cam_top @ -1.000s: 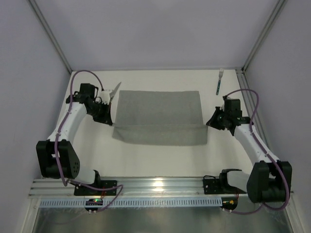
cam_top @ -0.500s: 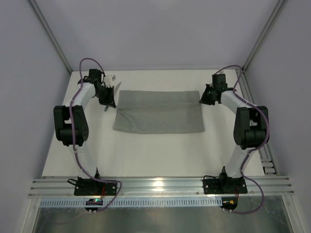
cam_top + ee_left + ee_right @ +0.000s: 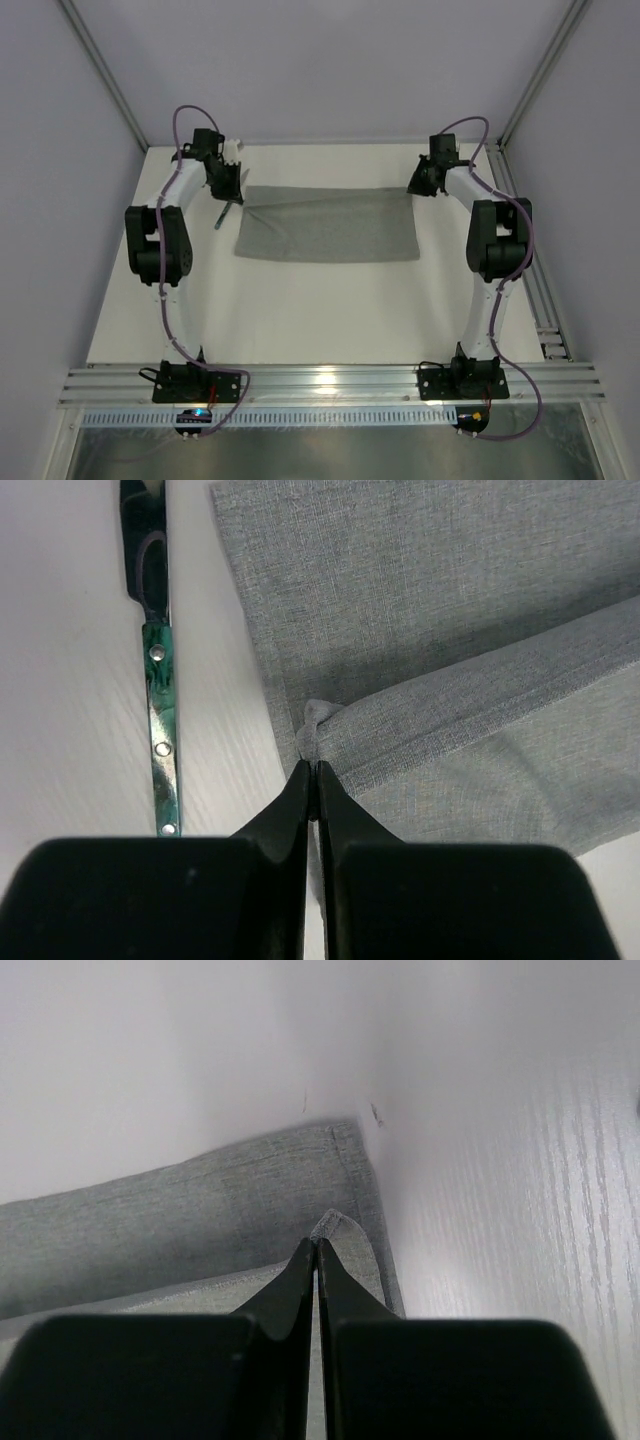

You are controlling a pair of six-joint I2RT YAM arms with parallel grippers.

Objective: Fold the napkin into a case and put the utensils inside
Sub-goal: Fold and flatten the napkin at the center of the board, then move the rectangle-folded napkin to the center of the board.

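Note:
The grey napkin (image 3: 325, 225) lies folded into a wide band at the back of the table. My left gripper (image 3: 232, 192) is shut on its far left corner; the left wrist view shows the gripper (image 3: 311, 765) pinching a small tuft of the napkin (image 3: 420, 600) where the upper layer meets the lower. My right gripper (image 3: 416, 188) is shut on the far right corner, where it (image 3: 316, 1242) pinches a curled tip of the napkin (image 3: 200, 1210). The knife (image 3: 160, 695), with a teal riveted handle, lies just left of the cloth (image 3: 222, 214). The fork is hidden.
Both arms reach far back, close to the enclosure's rear wall (image 3: 320, 70); the white table top fills the upper right wrist view (image 3: 200, 1040). A metal rail (image 3: 545, 300) runs along the table's right edge. Side walls stand close on both sides.
Both arms have stretched toward the back wall, carrying the napkin's near edge over onto its far edge. The cloth is now a narrower band. The right arm now covers the fork.

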